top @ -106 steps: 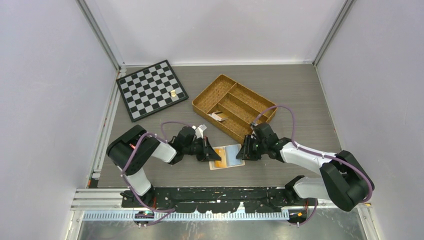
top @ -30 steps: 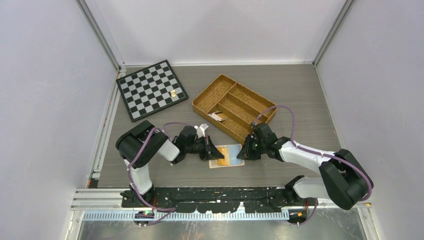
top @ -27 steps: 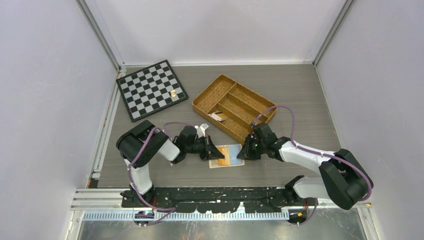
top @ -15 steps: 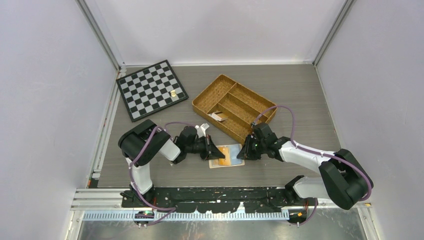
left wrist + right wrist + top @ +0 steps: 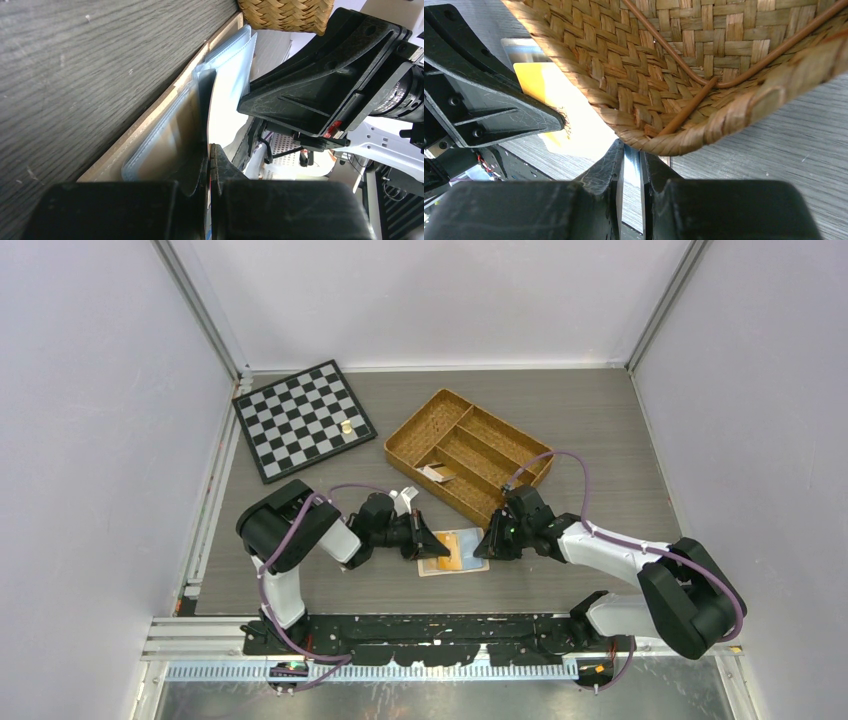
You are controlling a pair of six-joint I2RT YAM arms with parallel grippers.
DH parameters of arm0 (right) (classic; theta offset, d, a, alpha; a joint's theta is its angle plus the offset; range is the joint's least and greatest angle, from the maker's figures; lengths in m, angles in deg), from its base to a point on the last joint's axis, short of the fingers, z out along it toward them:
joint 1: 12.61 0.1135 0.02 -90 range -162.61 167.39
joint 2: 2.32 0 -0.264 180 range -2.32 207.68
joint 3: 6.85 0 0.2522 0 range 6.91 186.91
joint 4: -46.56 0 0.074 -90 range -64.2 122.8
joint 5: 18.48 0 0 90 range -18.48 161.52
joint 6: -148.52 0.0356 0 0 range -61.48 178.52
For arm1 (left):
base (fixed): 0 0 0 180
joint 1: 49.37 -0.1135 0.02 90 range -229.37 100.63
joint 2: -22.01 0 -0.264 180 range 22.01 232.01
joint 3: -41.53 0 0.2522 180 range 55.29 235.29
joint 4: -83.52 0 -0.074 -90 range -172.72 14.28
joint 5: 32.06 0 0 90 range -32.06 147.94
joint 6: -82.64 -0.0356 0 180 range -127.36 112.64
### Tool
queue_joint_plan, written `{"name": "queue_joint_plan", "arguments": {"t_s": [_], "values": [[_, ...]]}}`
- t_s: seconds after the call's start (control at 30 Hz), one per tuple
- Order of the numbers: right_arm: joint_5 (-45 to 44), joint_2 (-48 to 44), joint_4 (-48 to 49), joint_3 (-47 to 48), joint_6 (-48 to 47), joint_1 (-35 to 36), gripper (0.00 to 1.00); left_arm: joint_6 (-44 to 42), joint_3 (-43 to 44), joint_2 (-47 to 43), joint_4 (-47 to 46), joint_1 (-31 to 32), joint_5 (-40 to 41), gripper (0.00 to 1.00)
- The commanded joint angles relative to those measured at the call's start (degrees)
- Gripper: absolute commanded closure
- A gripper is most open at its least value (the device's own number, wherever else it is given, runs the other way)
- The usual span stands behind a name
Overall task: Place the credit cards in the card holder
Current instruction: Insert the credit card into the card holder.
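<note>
The card holder (image 5: 470, 544) lies open on the table between my two grippers, its clear sleeves up; they also show in the left wrist view (image 5: 165, 142). My left gripper (image 5: 432, 546) is shut on an orange card (image 5: 447, 553), which lies across the holder's left half. In the left wrist view (image 5: 210, 150) the card stands edge-on (image 5: 208, 107), its far end among the sleeves. My right gripper (image 5: 486, 545) is at the holder's right edge, jaws closed on a thin pale-blue sheet (image 5: 631, 150). The orange card also shows in the right wrist view (image 5: 544, 82). No blue-teal card is clearly visible.
A wicker divided tray (image 5: 505, 445) stands just behind the right gripper, its corner overhanging the fingers (image 5: 674, 65); a small packet (image 5: 436, 473) lies in it. A chessboard (image 5: 303, 420) with a small gold piece (image 5: 346, 426) lies at the back left.
Since 3.5 s ago the left arm's elbow has swung right and the orange card has shifted slightly farther over the holder. Over the last second nothing has visibly moved.
</note>
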Motion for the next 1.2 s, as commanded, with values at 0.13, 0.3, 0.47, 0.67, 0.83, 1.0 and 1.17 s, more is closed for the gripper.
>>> {"name": "queue_joint_plan", "arguments": {"t_s": [0.13,0.3,0.47,0.67,0.83,1.0,1.17], "values": [[-5.9,1.9,-3.9,0.1,-2.3,-0.1,0.99,-2.9,-0.8,-0.6,-0.1,0.2,6.8,1.00],[-5.9,1.9,-4.0,0.2,-2.3,-0.1,1.00,-2.9,-0.9,-0.3,-0.4,0.2,7.3,1.00],[-5.8,1.9,-4.1,0.2,-2.4,-0.1,1.00,-2.1,-1.0,1.0,-2.0,0.2,6.6,1.00],[-5.8,1.7,-4.1,0.1,-2.2,-0.1,0.99,-1.7,-1.6,1.4,-3.1,0.2,7.0,1.00],[-5.9,1.3,-4.3,0.0,-2.2,-0.1,1.00,-2.6,-1.9,0.7,-2.4,0.2,7.4,1.00],[-6.0,1.0,-4.5,0.1,-2.2,-0.1,1.00,-4.8,-1.5,-1.5,2.0,0.2,8.2,1.00],[-5.9,1.3,-4.5,0.1,-2.2,-0.2,1.00,-5.3,-1.4,-1.7,2.8,0.2,8.4,1.00]]}}
